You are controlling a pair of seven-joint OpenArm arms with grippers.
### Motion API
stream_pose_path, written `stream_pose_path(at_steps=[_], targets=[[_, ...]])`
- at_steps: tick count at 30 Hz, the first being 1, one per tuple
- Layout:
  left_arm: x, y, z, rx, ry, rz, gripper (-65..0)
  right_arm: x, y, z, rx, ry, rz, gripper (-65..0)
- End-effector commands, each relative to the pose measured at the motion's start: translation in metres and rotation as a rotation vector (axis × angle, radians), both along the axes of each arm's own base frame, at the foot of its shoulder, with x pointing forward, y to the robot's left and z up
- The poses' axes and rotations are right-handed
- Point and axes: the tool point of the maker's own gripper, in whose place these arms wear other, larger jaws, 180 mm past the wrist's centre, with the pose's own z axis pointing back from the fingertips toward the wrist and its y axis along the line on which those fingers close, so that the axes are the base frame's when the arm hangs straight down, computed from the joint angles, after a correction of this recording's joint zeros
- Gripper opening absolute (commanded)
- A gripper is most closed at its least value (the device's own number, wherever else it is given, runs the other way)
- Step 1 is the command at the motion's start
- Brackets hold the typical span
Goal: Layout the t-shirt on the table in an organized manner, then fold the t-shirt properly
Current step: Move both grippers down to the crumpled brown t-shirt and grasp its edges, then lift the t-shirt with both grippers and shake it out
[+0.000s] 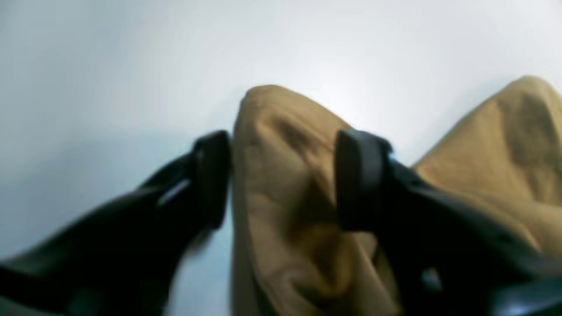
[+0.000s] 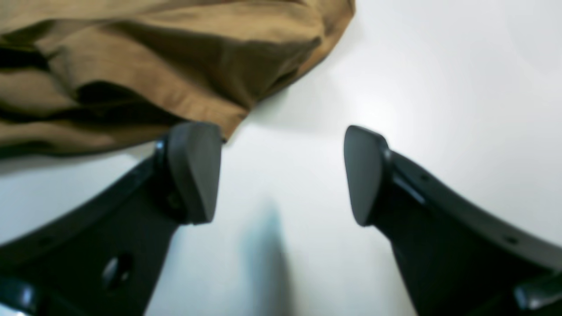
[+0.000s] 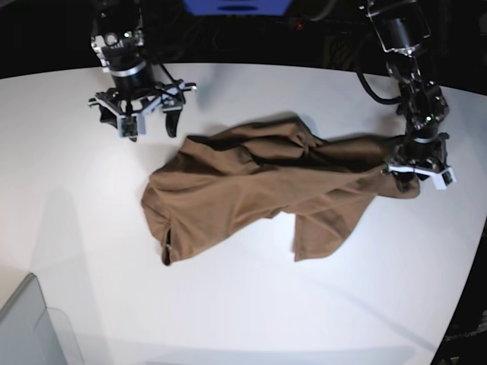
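Observation:
The brown t-shirt (image 3: 259,182) lies crumpled and spread crosswise on the white table (image 3: 304,304). My left gripper (image 3: 415,173) is down at the shirt's right end. In the left wrist view its jaws (image 1: 285,149) stand wide on either side of a raised ridge of the t-shirt (image 1: 285,197), with the left finger (image 1: 213,175) against the cloth's edge. My right gripper (image 3: 148,125) hovers open by the shirt's upper left corner. In the right wrist view it (image 2: 281,171) holds nothing, over the bare table (image 2: 439,87), with the t-shirt's (image 2: 153,66) edge just beyond its left finger (image 2: 193,171).
A grey translucent bin corner (image 3: 30,327) sits at the bottom left. The table's curved edge (image 3: 472,258) runs down the right side, close to my left arm. Dark equipment stands behind the far edge.

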Motion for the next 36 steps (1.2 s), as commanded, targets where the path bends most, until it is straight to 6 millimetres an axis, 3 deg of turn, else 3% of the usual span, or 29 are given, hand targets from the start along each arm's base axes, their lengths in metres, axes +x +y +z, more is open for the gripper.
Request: stream_pose_path(at_steps=[1,4,7,13,21,25,30,32,36], targets=[[0.009,0.007,0.017,0.023,-0.053,0.003,-43.6,0.007,0.008,0.006,0.018,-0.037,0.017,-20.9],[0.009,0.009,0.017,0.024,-0.052,0.010,-65.0,0.013,0.019,-0.005,0.023,-0.017,0.049,-20.9],[0.007,0.008,0.014,0.021,-0.047,0.012,-62.0,0.022,0.030,-0.012,0.032,-0.013,0.071,-20.9],[0.002,0.009,0.015,0.031,-0.042,0.011,-64.6,0.035,0.049,-0.031,0.033,0.018,0.127,-20.9],[-0.001,0.009,0.033,0.066,-0.082,-0.001,-64.6,0.038,0.046,-0.047,0.021,0.049,0.122,-22.3],[-0.003,0.009,0.036,0.072,-0.085,-0.004,-64.6,0.046,0.044,-0.043,0.014,0.034,0.121,-36.6],[-0.001,0.009,0.045,0.085,-0.106,-0.008,-64.6,0.051,0.032,-0.040,0.003,0.024,0.093,-65.0],[0.001,0.009,0.052,0.092,-0.121,-0.010,-64.5,0.052,0.025,-0.036,0.000,0.015,0.074,-65.0],[-0.002,0.007,0.070,0.125,-0.159,-0.022,-64.5,0.055,0.005,0.004,-0.001,-0.085,0.020,-65.0]])
